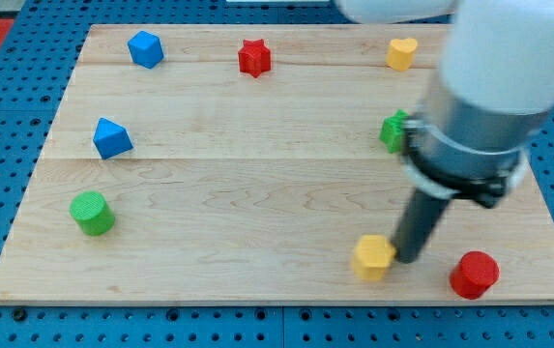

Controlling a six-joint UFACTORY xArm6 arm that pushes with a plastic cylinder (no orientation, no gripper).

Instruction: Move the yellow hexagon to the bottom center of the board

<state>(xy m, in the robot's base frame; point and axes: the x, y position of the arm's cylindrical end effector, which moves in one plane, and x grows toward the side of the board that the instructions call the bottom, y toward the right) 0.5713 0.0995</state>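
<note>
Tip (407, 259) of tool, bare rod, touching yellow hexagon (373, 257) at view's right side.

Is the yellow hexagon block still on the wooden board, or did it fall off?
On. The yellow hexagon sits flat on the board near its bottom edge, right of center, with my tip against its right side.

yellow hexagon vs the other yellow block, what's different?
The yellow hexagon sits near the board's bottom edge; the yellow heart sits near the top. My tip is against the hexagon's right side; the heart is far from it. Flat-sided versus lobed outline. Both are yellow, right of centre.
</note>
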